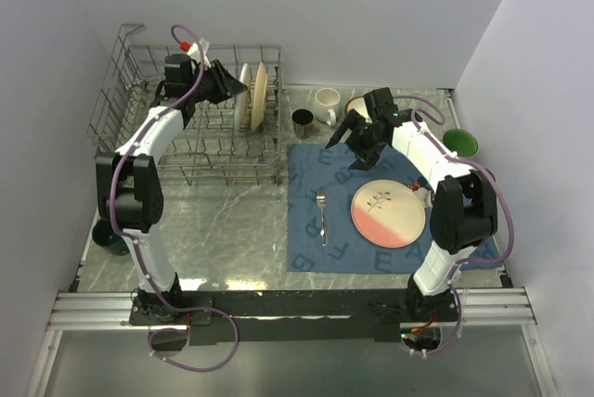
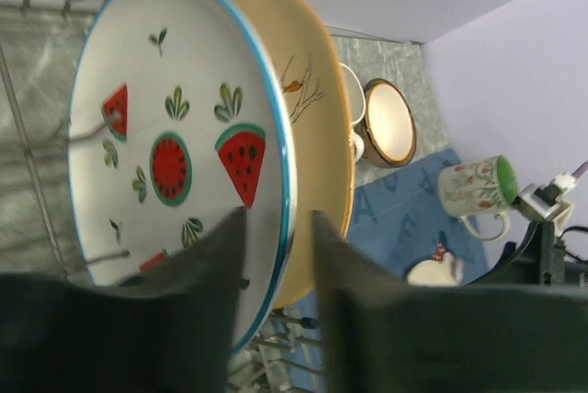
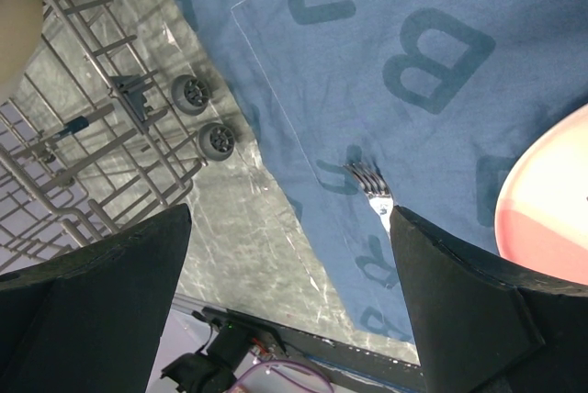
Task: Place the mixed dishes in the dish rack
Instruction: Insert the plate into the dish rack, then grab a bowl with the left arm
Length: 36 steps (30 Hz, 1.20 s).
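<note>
Left wrist: L gripper (image 2: pixel 278 218) jaws slightly apart, straddling the rim of the watermelon plate (image 2: pixel 175 154). Small gap each side, no clamp visible. Plate stands on edge in the rack (image 1: pixel 223 151), tan plate (image 2: pixel 322 127) just behind it, also upright.

Top external: both plates sit at the rack's right end, L gripper on their left side. R gripper (image 3: pixel 289 214) is wide open, nothing btwn fingers, hovering over the mat (image 1: pixel 306 249) near its far-left corner.

Right wrist: fork (image 3: pixel 369 189) tines on the mat below, rack wheels at left.

Not in rack:
- fork and pink plate (image 1: pixel 388 213), both on the mat
- white mug (image 1: pixel 327 105), dark mug (image 1: pixel 303 121) and brown-rim bowl (image 2: pixel 390 122), behind the mat
- floral mug with green inside (image 1: pixel 459 142), far right
</note>
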### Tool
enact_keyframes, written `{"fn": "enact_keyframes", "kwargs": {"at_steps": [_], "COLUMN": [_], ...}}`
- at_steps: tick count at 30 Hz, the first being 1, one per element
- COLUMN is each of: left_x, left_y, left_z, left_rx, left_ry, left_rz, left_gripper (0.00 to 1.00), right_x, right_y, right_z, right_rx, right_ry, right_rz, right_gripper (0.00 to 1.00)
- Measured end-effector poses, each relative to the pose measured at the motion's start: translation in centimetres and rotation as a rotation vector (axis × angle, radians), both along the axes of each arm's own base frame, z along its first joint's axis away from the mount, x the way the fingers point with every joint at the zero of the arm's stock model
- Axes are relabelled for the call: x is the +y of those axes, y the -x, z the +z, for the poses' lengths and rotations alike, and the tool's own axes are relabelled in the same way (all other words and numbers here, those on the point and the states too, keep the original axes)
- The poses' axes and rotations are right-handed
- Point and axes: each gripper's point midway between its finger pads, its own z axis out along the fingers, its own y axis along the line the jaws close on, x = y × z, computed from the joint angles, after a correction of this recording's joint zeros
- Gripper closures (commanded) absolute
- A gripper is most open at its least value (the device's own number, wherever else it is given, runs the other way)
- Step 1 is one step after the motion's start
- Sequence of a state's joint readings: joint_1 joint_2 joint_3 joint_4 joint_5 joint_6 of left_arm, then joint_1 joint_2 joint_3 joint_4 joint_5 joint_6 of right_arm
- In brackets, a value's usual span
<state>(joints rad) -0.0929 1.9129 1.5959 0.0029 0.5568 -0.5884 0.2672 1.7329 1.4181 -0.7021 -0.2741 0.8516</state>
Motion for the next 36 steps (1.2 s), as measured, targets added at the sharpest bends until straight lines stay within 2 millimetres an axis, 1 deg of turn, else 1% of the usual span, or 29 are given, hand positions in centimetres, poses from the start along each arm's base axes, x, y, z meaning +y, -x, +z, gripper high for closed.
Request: {"fn": "enact_keyframes", "kwargs": {"at_steps": [2, 3, 5, 6, 8, 9, 10, 11, 15, 16, 20, 22, 25, 27, 29, 32, 34, 36], "left_x": [0.0, 0.0, -0.1, 0.0, 0.0, 0.0, 0.0, 0.0, 0.2, 0.2, 0.4, 0.6, 1.1, 1.3, 1.4, 1.0, 0.3, -0.9], "left_y": [0.2, 0.4, 0.6, 0.7, 0.9, 0.9, 0.9, 0.8, 0.6, 0.5, 0.3, 0.4, 0.8, 1.3, 2.0, 3.3, 4.3, 5.2], "left_z": [-0.7, -1.2, -1.9, -2.2, -2.7, -2.7, -2.7, -2.6, -1.9, -1.5, 0.9, 2.7, 5.8, 7.7, 9.9, 13.0, 14.5, 15.2], "left_rx": [0.024, 0.038, 0.055, 0.067, 0.079, 0.080, 0.078, 0.077, 0.073, 0.068, 0.036, 0.009, -0.043, -0.075, -0.117, -0.180, -0.214, -0.232], "left_ry": [0.002, 0.002, 0.000, 0.002, -0.002, -0.003, -0.004, -0.004, -0.007, -0.008, -0.013, -0.020, -0.036, -0.043, -0.053, -0.046, -0.042, -0.046], "left_rz": [0.001, 0.001, 0.001, 0.003, 0.005, 0.005, 0.005, 0.005, 0.015, 0.018, 0.034, 0.045, 0.061, 0.068, 0.065, 0.028, -0.015, -0.059], "left_gripper": [0.39, 0.31, 0.27, 0.21, 0.15, 0.08, 0.04, 0.01, 0.01, 0.01, 0.01, 0.01, 0.01, 0.01, 0.01, 0.01, 0.01, 0.01], "right_x": [0.0, 0.0, 0.0, 0.0, 0.0, 0.0, 0.0, 0.0, -0.1, -0.1, -0.4, -0.6, -1.0, -1.5, -2.5, -4.4, -5.9, -7.3], "right_y": [0.0, 0.0, 0.1, 0.1, 0.1, 0.1, 0.1, 0.1, 0.1, 0.1, 0.0, -0.5, -2.0, -2.9, -3.7, -4.4, -4.9, -5.3], "right_z": [0.1, 0.1, 0.2, 0.2, 0.3, 0.2, 0.2, 0.2, 0.2, 0.2, 0.7, 1.8, 4.1, 5.3, 6.0, 6.2, 6.1, 6.1], "right_rx": [-0.003, -0.004, -0.006, -0.006, -0.007, -0.007, -0.007, -0.007, -0.007, -0.008, -0.012, -0.034, -0.103, -0.142, -0.167, -0.176, -0.176, -0.177], "right_ry": [-0.001, -0.001, -0.002, -0.002, -0.002, -0.002, -0.002, -0.002, 0.000, 0.002, 0.021, 0.031, 0.039, 0.039, 0.039, 0.045, 0.052, 0.059], "right_rz": [0.000, 0.000, 0.000, 0.000, 0.001, 0.000, 0.000, 0.000, 0.000, -0.001, -0.002, -0.001, -0.004, -0.008, -0.025, -0.060, -0.091, -0.118], "right_gripper": [0.03, 0.03, 0.03, 0.03, 0.03, 0.03, 0.03, 0.03, 0.02, 0.00, 0.00, 0.00, 0.00, 0.00, 0.00, 0.00, 0.00, 0.00]}}
